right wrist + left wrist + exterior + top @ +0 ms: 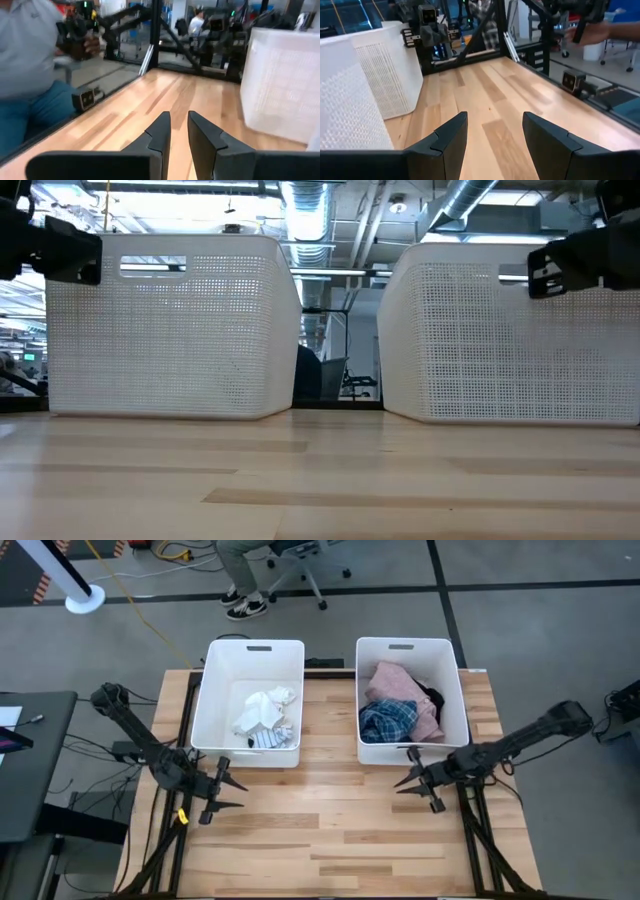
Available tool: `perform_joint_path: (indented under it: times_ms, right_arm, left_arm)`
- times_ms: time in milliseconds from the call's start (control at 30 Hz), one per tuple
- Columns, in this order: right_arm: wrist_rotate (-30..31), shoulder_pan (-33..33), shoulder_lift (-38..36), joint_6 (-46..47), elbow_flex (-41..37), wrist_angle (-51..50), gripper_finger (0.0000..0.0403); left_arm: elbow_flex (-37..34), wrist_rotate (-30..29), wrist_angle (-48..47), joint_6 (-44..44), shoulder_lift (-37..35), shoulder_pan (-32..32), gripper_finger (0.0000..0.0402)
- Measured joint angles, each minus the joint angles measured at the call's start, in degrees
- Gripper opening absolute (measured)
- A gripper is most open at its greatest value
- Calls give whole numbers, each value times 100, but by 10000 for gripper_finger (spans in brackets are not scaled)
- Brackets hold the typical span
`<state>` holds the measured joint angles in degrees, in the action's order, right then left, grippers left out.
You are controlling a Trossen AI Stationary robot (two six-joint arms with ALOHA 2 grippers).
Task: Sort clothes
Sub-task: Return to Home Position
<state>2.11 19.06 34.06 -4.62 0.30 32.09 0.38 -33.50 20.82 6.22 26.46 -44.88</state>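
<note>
The clothes lie in two white tubs at the table's far side. The left tub (250,700) holds white socks (262,705) and a striped sock (272,737). The right tub (410,695) holds a pink garment (400,685), a blue plaid one (388,720) and a black one (432,697). My left gripper (228,790) (495,117) hovers open near the left tub's near corner and holds nothing. My right gripper (405,780) (179,115) hovers by the right tub's near wall, with a narrow empty gap between its fingers.
Bare wooden tabletop (320,820) stretches between the grippers and the near edge. In the low view both tubs (170,320) (510,330) stand on the wood with a gap between them. A person (30,75) sits beside the table, and another person's legs (245,580) show beyond its far edge.
</note>
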Motion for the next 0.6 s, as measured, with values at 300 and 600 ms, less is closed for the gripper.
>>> perform_joint_path:
  times_ms: [300,600]
  right_arm:
    - [58,365,2,-13,0,-253,82]
    - [-29,362,2,-18,0,-1027,82]
  left_arm:
    - [0,-2,-822,-2,0,-2,185]
    - [0,-2,-1567,-2,26,-2,185]
